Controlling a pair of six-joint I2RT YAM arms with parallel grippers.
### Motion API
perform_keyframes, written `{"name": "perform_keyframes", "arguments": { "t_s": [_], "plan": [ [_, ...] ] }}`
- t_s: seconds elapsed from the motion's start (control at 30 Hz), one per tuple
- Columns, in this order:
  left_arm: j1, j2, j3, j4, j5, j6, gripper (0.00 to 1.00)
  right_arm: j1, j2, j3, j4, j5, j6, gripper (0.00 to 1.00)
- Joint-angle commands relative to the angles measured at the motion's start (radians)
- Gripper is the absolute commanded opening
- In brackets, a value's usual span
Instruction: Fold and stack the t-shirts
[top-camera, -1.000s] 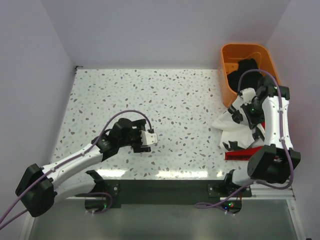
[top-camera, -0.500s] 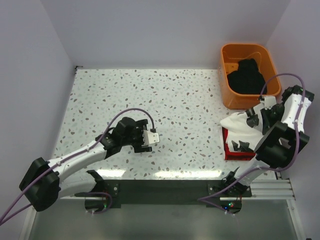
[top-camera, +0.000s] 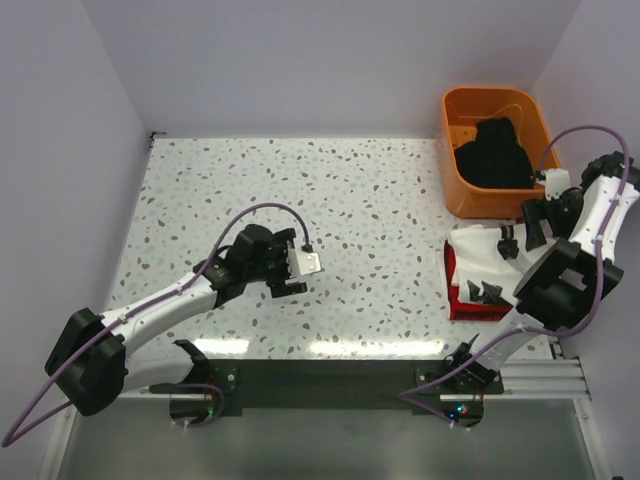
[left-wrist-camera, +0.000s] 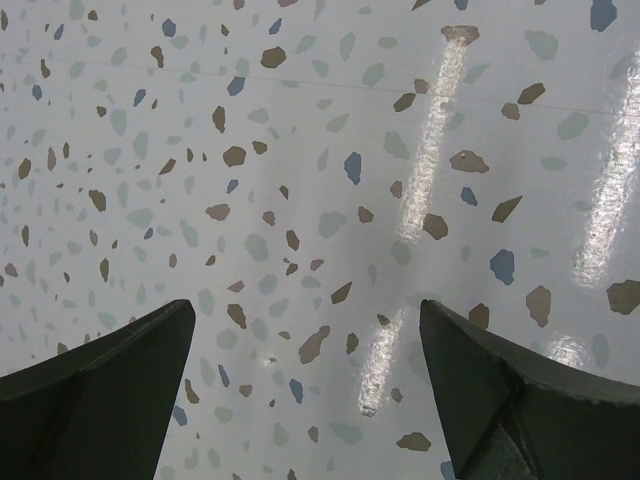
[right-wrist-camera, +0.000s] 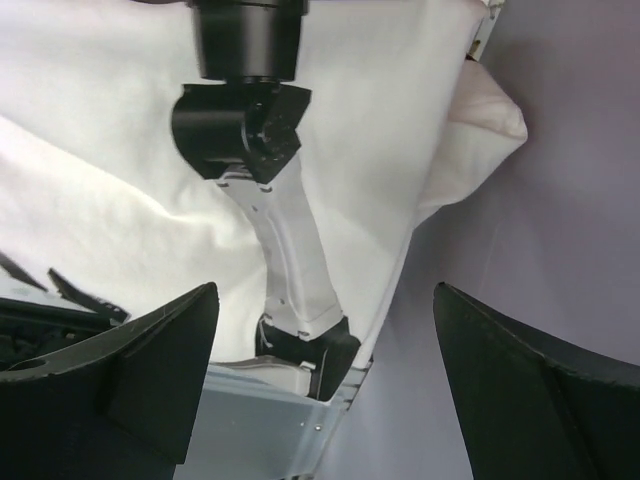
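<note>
The white t-shirt (top-camera: 476, 251) lies rumpled on top of the red t-shirt (top-camera: 453, 291) at the table's right front edge. Only a red strip shows along the left and near side. The black t-shirt (top-camera: 494, 152) sits bunched inside the orange tub (top-camera: 450, 112). My right gripper (top-camera: 520, 238) hovers open just over the white shirt's right part; in the right wrist view the white t-shirt (right-wrist-camera: 110, 170) spreads below my right gripper (right-wrist-camera: 325, 375), which holds nothing. My left gripper (top-camera: 303, 268) (left-wrist-camera: 305, 375) stands open over bare table, mid-left.
The orange tub stands at the back right corner, against the right wall (top-camera: 600, 90). My right arm's elbow (top-camera: 560, 285) rises over the stack's near right side. The speckled table (top-camera: 330, 190) stretches between the two arms.
My right gripper opened and let go of the white t-shirt, which settled onto the red one. The right arm swung back toward the right wall. The left gripper shifted slightly.
</note>
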Motion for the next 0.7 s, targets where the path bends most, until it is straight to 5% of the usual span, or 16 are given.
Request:
{"name": "perform_keyframes", "arguments": {
  "t_s": [0.0,0.23,0.5,0.67],
  "plan": [
    [0.009,0.019,0.050,0.017,0.030,-0.070,1.00,0.023,-0.101,0.021,-0.093,-0.112,-0.036,0.91],
    [0.009,0.052,0.074,0.022,0.044,-0.113,1.00,0.221,-0.210,-0.139,-0.117,-0.172,-0.013,0.56],
    [0.010,0.042,0.085,-0.035,0.034,-0.128,1.00,0.442,-0.211,-0.253,0.152,-0.077,0.151,0.70],
    [0.010,0.032,0.082,-0.058,0.042,-0.127,1.00,0.487,-0.150,-0.173,0.158,-0.047,0.073,0.77]
  ]
}}
